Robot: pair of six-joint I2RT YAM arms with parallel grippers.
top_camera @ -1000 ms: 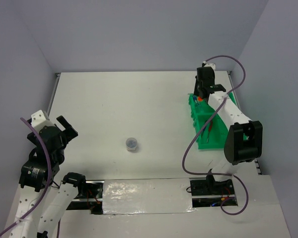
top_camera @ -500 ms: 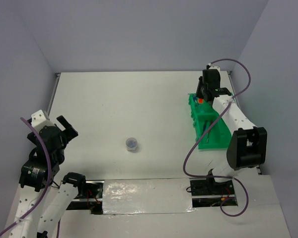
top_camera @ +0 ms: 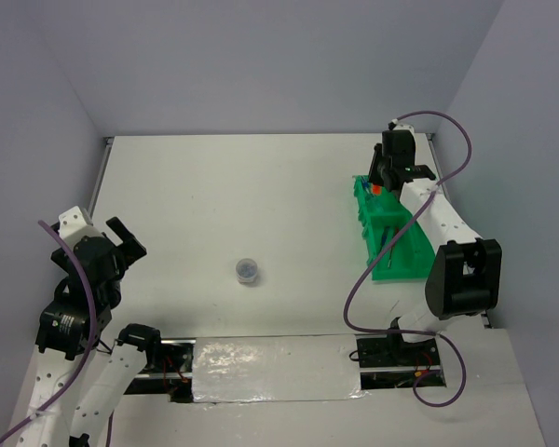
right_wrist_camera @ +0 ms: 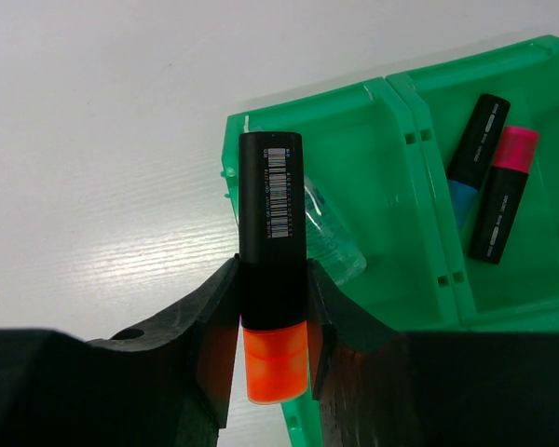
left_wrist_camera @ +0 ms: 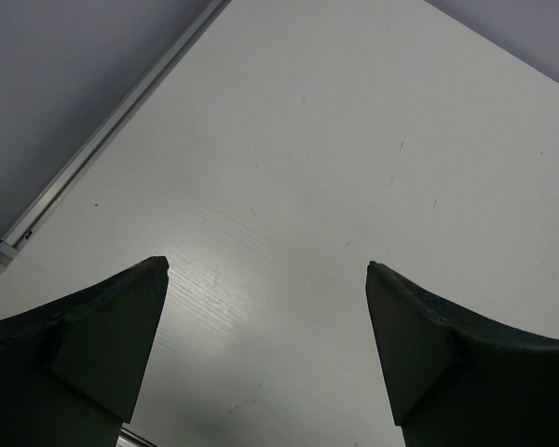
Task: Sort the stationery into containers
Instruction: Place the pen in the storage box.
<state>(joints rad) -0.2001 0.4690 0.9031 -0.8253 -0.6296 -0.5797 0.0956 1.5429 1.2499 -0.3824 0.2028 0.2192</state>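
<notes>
Orange-capped, the black highlighter sits clamped in the right gripper. The jaws pinch its barrel just above the cap, so the far end juts forward, free to be lowered first. It hangs over the green tray at the far right of the table, above the compartment where a small clear bottle lies slanted. It appears to touch neither the tray nor the bottle.

The neighbouring compartment holds a blue-capped highlighter and a pink-capped highlighter lying side by side. That grouping suggests like goes with like, so the orange one probably belongs beside them, not with the bottle. A small sideways shift before release would likely be needed.

A round clear jar stands alone on the table, well apart from the tray, not yet sorted.

At the near left, the left gripper hovers over bare table with its jaws wide apart and nothing between them. It seems parked out of the way.
</notes>
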